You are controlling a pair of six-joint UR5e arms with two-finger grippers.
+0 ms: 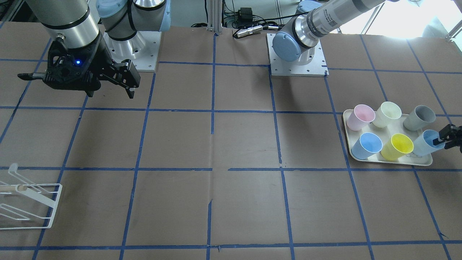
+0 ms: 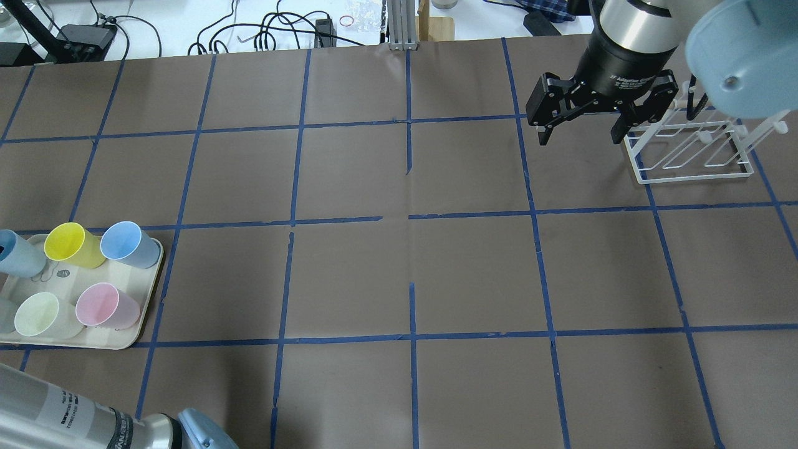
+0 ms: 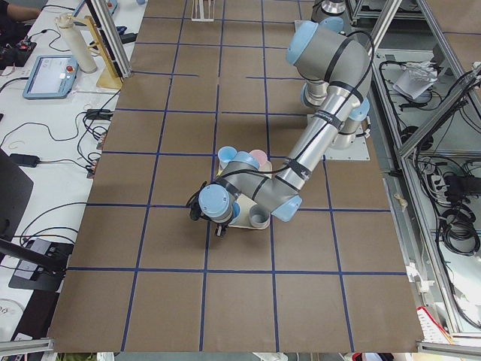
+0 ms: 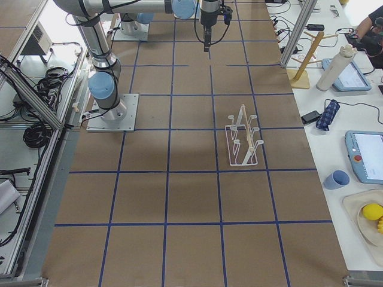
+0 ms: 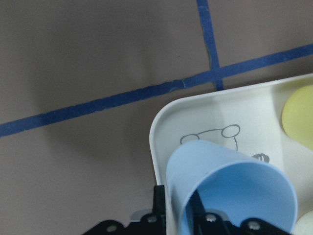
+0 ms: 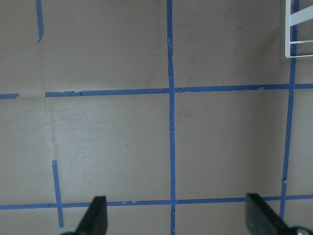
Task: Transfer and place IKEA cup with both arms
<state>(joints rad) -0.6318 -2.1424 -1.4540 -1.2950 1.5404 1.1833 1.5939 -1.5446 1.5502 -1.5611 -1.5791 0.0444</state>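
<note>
The pale icy-blue IKEA cup point(image 1: 426, 143) leans at the outer corner of the cream tray point(image 1: 422, 161). It also shows at the edge of the overhead view point(image 2: 17, 255). My left gripper point(image 1: 447, 139) is opening around the cup's rim. In the left wrist view the gripper point(image 5: 178, 205) has one finger inside the cup point(image 5: 230, 196) and one outside. My right gripper point(image 2: 580, 140) is open and empty, hovering high beside the white wire rack point(image 2: 692, 149). It also shows in the front view point(image 1: 76, 85).
The tray also holds a sky-blue cup point(image 1: 366, 146), a yellow cup point(image 1: 397, 146), a pink cup point(image 1: 360, 116), a pale green cup point(image 1: 387, 113) and a grey cup point(image 1: 418, 117). Blue tape lines grid the brown table. The rack point(image 1: 29, 206) stands at the far end from the tray.
</note>
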